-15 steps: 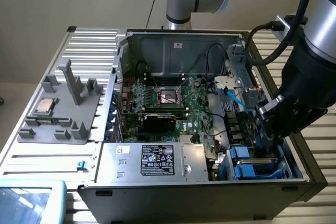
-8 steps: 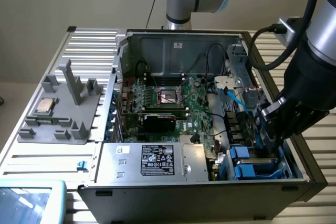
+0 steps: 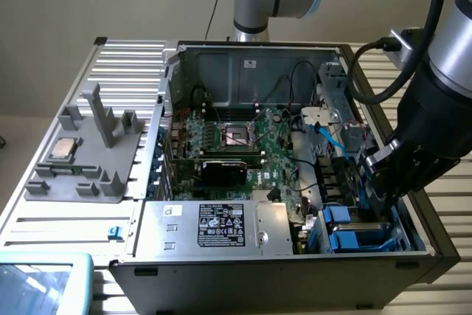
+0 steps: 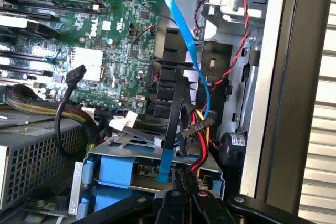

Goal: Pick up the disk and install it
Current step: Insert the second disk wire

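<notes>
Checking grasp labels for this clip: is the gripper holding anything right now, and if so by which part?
Nothing is visibly held. The gripper is shut and sits just above the disk, which lies in its blue carrier in the drive bay of the computer case.

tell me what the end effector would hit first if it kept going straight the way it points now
Probably the blue drive carrier in the bay directly ahead of the end effector, though the black and coloured cable bundle crossing above it could be met first; depth is unclear.
</notes>
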`<state>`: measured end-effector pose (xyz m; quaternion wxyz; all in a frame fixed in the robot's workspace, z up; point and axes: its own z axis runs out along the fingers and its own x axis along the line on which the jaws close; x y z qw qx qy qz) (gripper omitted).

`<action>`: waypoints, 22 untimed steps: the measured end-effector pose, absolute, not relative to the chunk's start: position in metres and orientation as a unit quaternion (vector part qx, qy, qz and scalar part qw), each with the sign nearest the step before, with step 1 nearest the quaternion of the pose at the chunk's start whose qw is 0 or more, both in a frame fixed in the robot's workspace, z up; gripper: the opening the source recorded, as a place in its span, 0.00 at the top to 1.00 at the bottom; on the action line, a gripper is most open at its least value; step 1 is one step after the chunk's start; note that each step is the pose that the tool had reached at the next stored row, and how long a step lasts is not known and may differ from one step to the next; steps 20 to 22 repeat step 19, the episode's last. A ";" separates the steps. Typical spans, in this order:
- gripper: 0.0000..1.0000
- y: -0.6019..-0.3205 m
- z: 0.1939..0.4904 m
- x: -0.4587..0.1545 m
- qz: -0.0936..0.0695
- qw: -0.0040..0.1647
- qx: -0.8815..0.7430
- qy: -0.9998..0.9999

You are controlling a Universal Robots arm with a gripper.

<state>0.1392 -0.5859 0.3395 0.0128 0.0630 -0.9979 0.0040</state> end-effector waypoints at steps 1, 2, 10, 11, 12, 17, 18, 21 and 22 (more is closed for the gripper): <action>0.89 -0.586 0.342 0.139 0.004 0.013 0.063 -0.998; 0.89 -0.586 0.346 0.139 0.004 0.013 0.063 -0.998; 0.89 -0.585 0.376 0.139 0.010 0.013 0.063 -0.998; 0.89 -0.585 0.376 0.139 0.010 0.013 0.063 -0.998; 0.89 -0.585 0.376 0.139 0.010 0.013 0.063 -0.998; 0.89 -0.585 0.376 0.139 0.010 0.013 0.063 -0.998; 0.89 -0.585 0.376 0.139 0.010 0.013 0.063 -0.998; 0.89 -0.585 0.376 0.139 0.010 0.013 0.063 -0.998; 0.89 -0.585 0.376 0.139 0.010 0.013 0.063 -0.998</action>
